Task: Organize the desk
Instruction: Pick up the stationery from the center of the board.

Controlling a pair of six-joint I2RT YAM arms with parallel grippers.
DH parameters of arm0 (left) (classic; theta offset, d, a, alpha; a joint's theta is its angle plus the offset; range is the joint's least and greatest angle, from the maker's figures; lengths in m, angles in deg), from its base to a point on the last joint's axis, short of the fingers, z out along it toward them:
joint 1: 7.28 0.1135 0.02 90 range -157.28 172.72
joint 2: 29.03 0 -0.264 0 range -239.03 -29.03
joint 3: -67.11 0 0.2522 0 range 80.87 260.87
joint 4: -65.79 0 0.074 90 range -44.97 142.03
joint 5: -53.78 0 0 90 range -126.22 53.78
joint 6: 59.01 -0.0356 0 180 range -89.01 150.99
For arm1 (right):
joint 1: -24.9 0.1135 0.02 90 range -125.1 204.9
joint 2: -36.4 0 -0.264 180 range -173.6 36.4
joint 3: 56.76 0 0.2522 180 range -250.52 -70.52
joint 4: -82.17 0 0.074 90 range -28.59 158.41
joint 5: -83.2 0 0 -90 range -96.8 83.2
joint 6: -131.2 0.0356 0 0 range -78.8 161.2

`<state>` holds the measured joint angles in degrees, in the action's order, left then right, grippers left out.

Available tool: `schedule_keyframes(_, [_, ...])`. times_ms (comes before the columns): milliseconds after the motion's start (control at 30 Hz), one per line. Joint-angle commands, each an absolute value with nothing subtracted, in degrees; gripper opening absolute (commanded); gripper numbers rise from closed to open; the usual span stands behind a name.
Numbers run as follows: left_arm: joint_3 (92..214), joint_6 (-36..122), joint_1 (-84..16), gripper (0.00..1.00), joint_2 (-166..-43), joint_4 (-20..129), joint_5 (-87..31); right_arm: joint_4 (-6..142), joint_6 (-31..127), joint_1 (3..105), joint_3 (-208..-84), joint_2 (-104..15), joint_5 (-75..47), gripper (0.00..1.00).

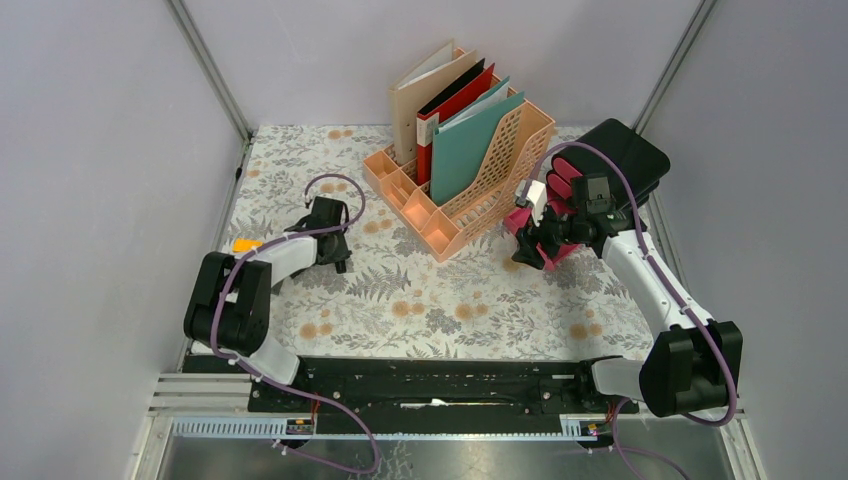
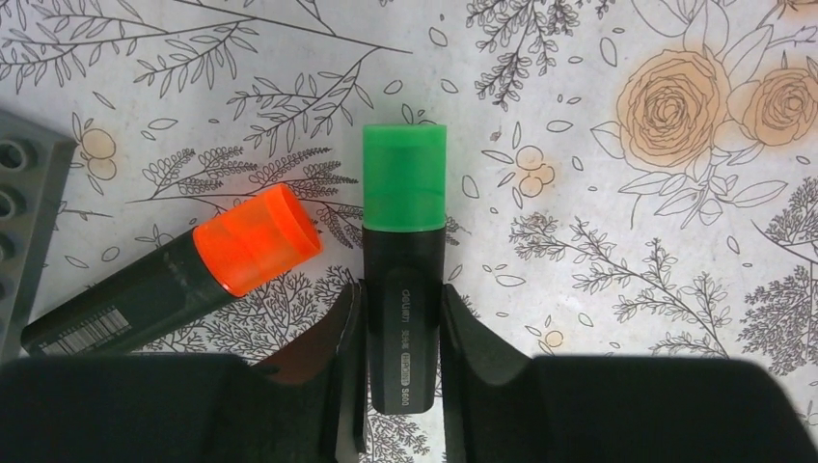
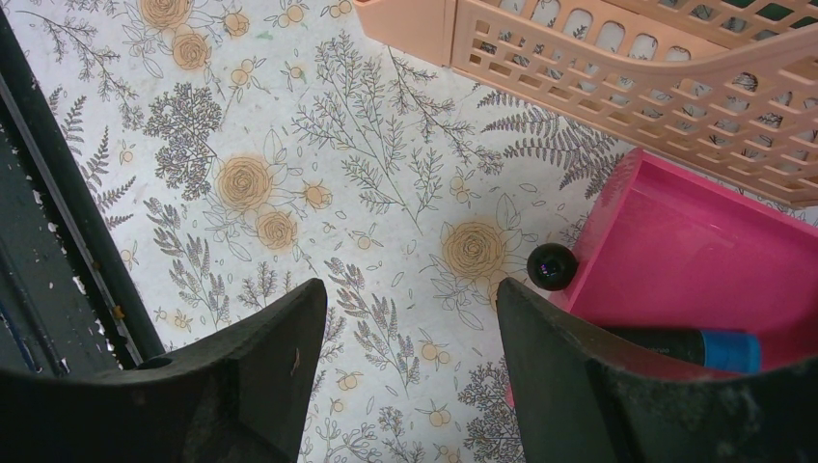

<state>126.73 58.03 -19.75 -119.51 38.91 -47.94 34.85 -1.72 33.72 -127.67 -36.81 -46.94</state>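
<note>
The desk (image 1: pixel 450 300) wears a whitish cloth printed with leaves and flowers. At its left side my left gripper (image 2: pixel 400 294) is shut on the black body of a green-capped highlighter (image 2: pixel 405 193) lying on the cloth. An orange-capped highlighter (image 2: pixel 193 270) lies slanted just left of it. In the top view the left gripper (image 1: pixel 335 262) is low over the cloth. My right gripper (image 3: pixel 410 289) hangs open over bare cloth, beside a pink tray (image 3: pixel 695 251) that holds a dark marker with a blue band (image 3: pixel 695 345).
A peach file rack (image 1: pixel 470 190) with folders stands at the back centre, close to the pink tray. A black case with red parts (image 1: pixel 620 160) sits at the back right. A grey studded block (image 2: pixel 24 212) lies left of the highlighters. A small black round thing (image 3: pixel 552 266) rests by the tray's corner.
</note>
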Motion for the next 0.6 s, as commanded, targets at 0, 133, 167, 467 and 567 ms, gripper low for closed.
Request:
schedule_keyframes(0, [127.36, 57.74, -20.93, 0.20, -120.47, 39.43, -48.54, 34.59, -2.66, 33.34, -129.76, -34.76, -48.33, 0.72])
schedule_keyframes(133, [126.58, 58.40, -21.85, 0.12, -117.44, 39.89, -46.48, 34.65, -2.57, 33.33, -129.83, -34.13, -49.08, 0.72])
schedule_keyframes(167, [126.29, 58.55, -21.97, 0.11, -116.39, 40.21, -45.70, 34.61, -2.53, 33.27, -129.84, -33.91, -49.34, 0.72])
schedule_keyframes(467, [116.16, 62.93, -22.41, 0.00, -104.29, 56.06, -27.35, 34.61, -1.63, 33.11, -129.85, -32.43, -55.07, 0.73])
schedule_keyframes(567, [109.96, 65.77, -23.67, 0.00, -98.96, 62.13, -24.31, 34.57, -0.40, 33.11, -129.85, -32.33, -59.42, 0.73])
